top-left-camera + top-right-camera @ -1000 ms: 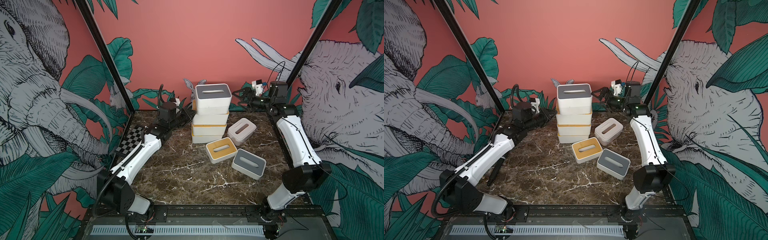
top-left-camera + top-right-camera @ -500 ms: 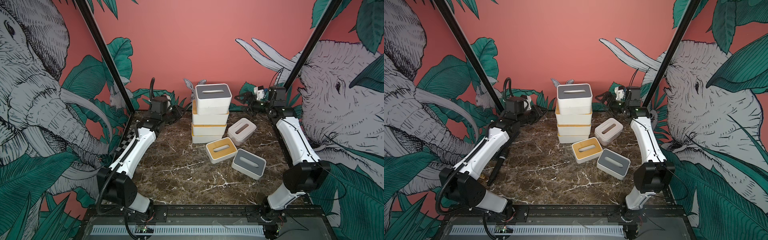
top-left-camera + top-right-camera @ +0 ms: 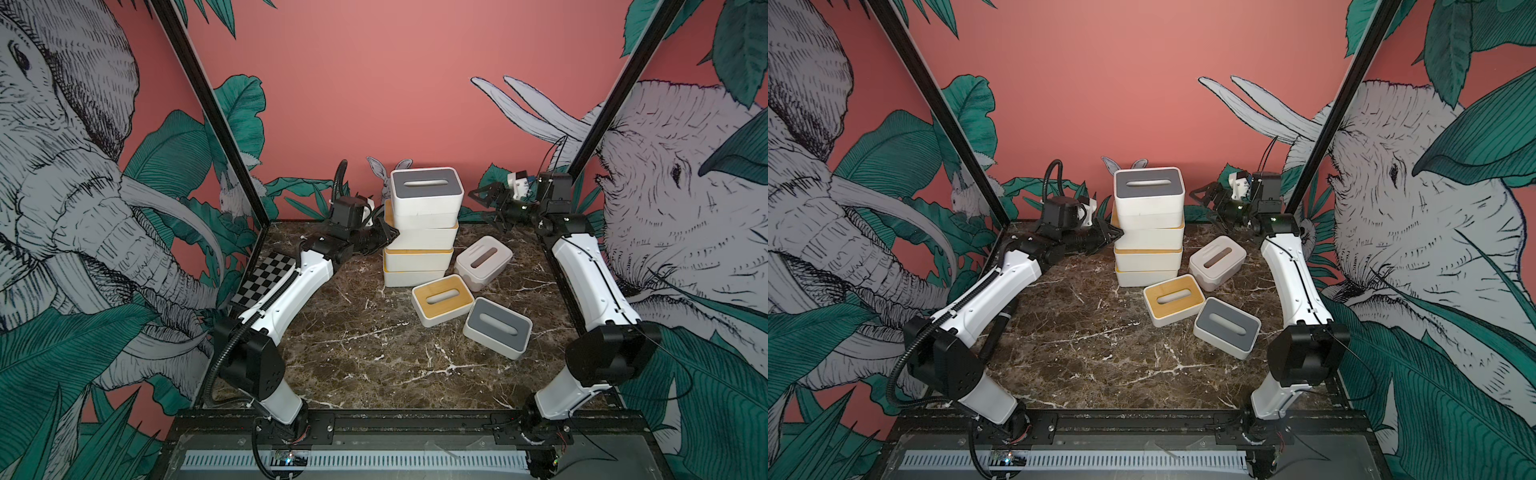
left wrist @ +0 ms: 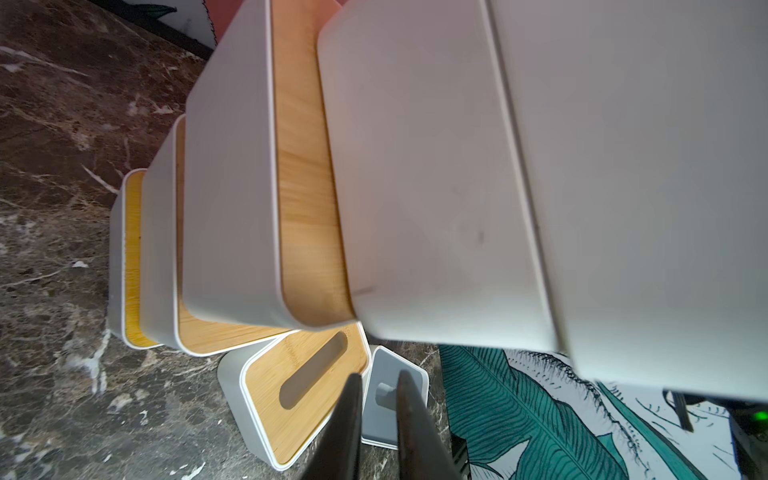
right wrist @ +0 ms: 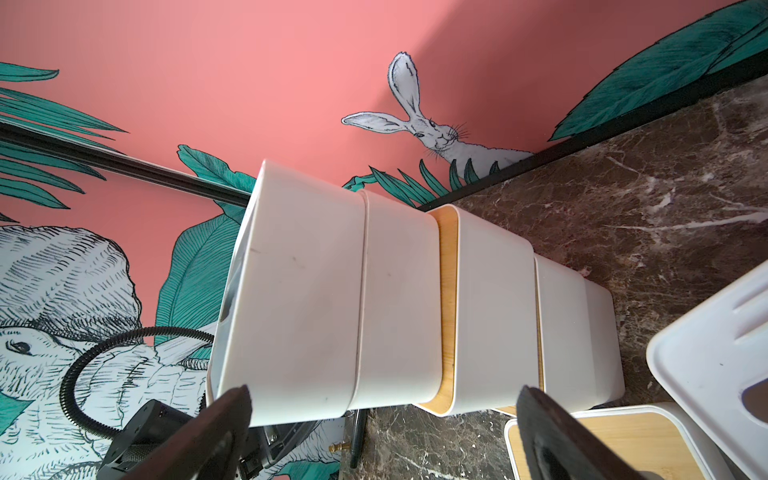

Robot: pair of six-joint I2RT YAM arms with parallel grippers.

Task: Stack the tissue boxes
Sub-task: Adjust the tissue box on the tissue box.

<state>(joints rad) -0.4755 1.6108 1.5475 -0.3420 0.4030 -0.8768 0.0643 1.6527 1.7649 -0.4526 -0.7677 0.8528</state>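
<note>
Tissue boxes (image 3: 419, 245) stand stacked at the back of the marble table (image 3: 353, 353), a grey-lidded box (image 3: 426, 189) topping bamboo-lidded ones. Three more lie loose toward the right arm's side: a bamboo-lidded box (image 3: 442, 297), a second grey-lidded box (image 3: 496, 326) and a tilted white box (image 3: 484, 259). Left gripper (image 3: 390, 235), fingers pressed together and empty, points at the stack's side, just beside it, while the right gripper (image 3: 484, 203) hangs spread wide opposite, apart from every box.
</note>
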